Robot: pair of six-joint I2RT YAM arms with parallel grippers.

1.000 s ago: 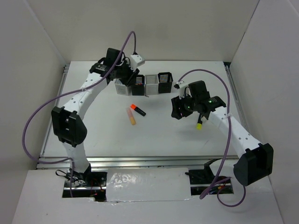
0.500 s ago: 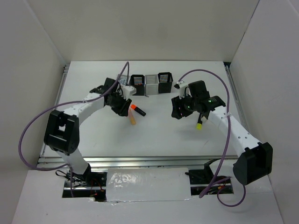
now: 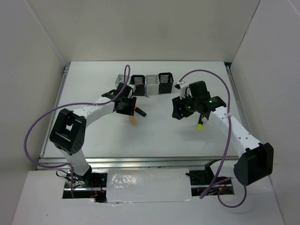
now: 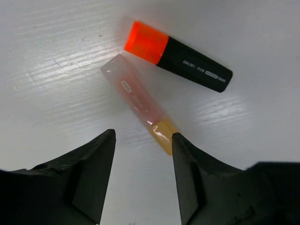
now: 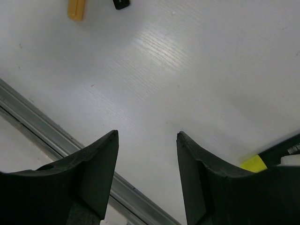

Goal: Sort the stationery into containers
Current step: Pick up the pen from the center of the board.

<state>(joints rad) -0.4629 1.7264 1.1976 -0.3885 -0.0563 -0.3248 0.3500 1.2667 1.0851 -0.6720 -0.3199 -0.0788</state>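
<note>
Now the left gripper (image 4: 143, 137) hangs low over the table (image 3: 159, 140), its fingers parted wider than a marker and gripping nothing; the yellowish end of the peach marker (image 4: 138, 104) lies between the fingertips, flat on the surface; the orange-black highlighter (image 4: 180, 60) lies just beyond it, the two close at one end and spreading apart at the other; both rest left of centre, a little nearer than the row of four cups (image 3: 151, 84) at the far side; the right gripper (image 5: 147, 136) hovers right of centre, fingers apart and empty; the yellow-black highlighter (image 5: 255, 163) shows just outside its right finger.
</note>
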